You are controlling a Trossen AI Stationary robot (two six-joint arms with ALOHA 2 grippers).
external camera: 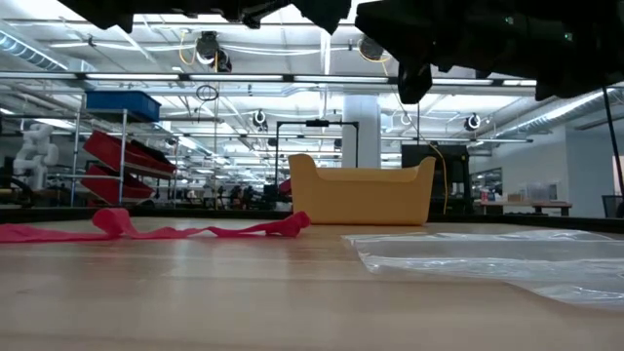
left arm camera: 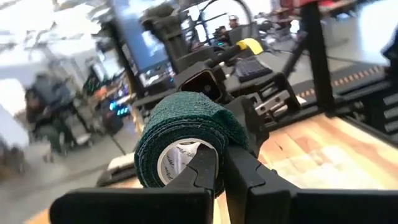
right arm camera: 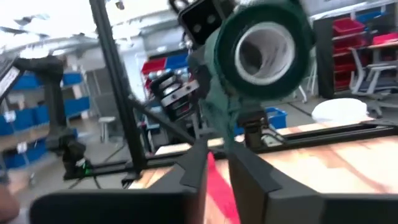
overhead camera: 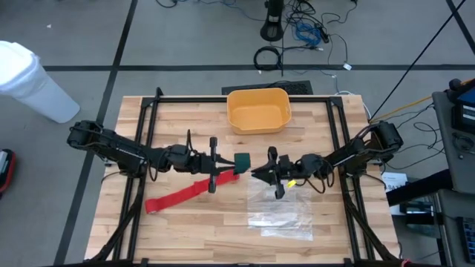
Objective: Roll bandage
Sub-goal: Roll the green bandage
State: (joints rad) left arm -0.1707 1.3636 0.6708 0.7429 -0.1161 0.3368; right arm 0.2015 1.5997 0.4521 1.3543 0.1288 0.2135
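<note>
Left pincer [overhead camera: 223, 167] clenched on dark green bandage roll [left arm camera: 186, 134], lifted to feed right pincer [overhead camera: 256, 173], barely parted.

Red fabric strip [overhead camera: 182, 195] lies slack on wooden surface [overhead camera: 185, 230].

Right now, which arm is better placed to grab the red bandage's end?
Probably right. The left gripper is shut on the green roll, so it is occupied. The right gripper hangs beside the near end of the red bandage.
</note>
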